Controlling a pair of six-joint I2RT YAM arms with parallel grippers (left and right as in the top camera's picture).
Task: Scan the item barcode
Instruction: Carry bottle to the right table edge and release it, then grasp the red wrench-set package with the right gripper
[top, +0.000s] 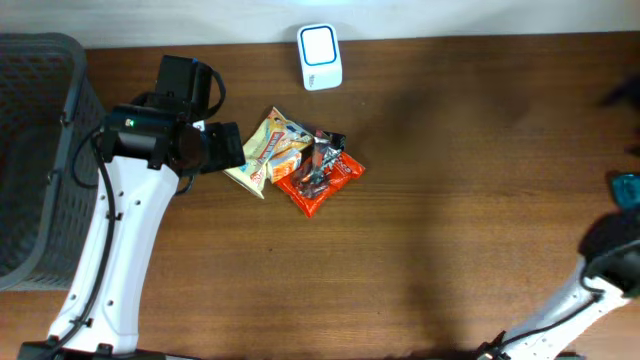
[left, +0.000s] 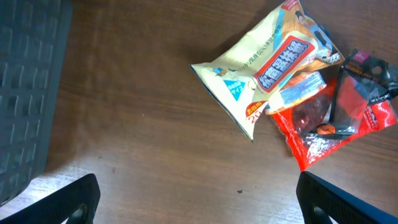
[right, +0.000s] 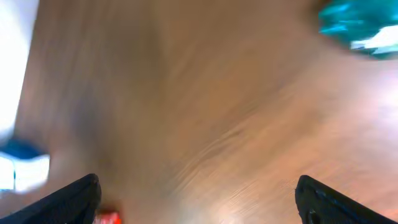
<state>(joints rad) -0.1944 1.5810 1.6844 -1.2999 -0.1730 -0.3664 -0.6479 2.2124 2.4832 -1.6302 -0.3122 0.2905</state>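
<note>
Near the tabletop's (top: 450, 200) middle, a yellow bag (top: 262, 148) and a red bag (top: 322, 178) lie overlapping, not yet picked up, near the scanner (top: 320, 57). The left claw (left: 198, 200) hovers beside them, spread wide and empty. The right claw (right: 198, 200), likewise agape and empty, sits far off. The next move is probably to grasp one bag.

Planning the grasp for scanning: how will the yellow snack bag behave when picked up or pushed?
Probably floppy: the yellow snack bag is thin creased film, so it should sag from an edge pinch. Likely light for its size; it looks puffed. It lies against the red packet, so a push may drag both.
</note>
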